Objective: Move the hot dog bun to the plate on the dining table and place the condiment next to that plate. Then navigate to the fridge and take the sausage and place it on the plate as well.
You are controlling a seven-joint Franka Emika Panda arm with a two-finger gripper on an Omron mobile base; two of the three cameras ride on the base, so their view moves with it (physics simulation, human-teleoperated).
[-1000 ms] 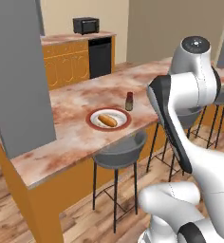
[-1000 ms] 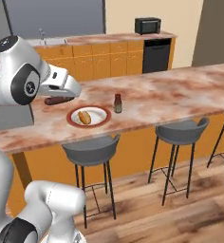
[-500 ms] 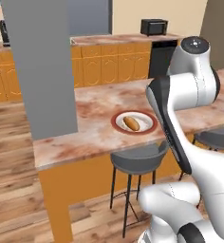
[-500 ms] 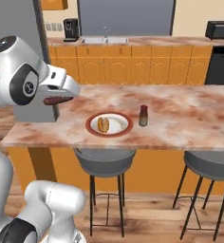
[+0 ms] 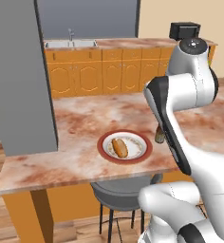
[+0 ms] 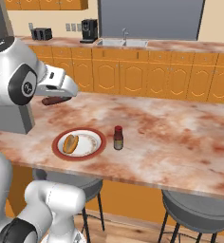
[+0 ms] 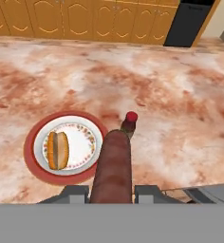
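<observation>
gripper clamped on the sausage, up above the dining table | hot dog bun lying on the plate | condiment just beside the plate, mostly hidden behind the arm in left base view

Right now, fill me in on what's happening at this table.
The robot's arm is carrying the sausage clamped between its fingers, held above the dining table near the plate. The hot dog bun already lies on that red-rimmed plate, and the condiment bottle stands upright just beside it. The sausage has not been set down on the plate yet.
</observation>
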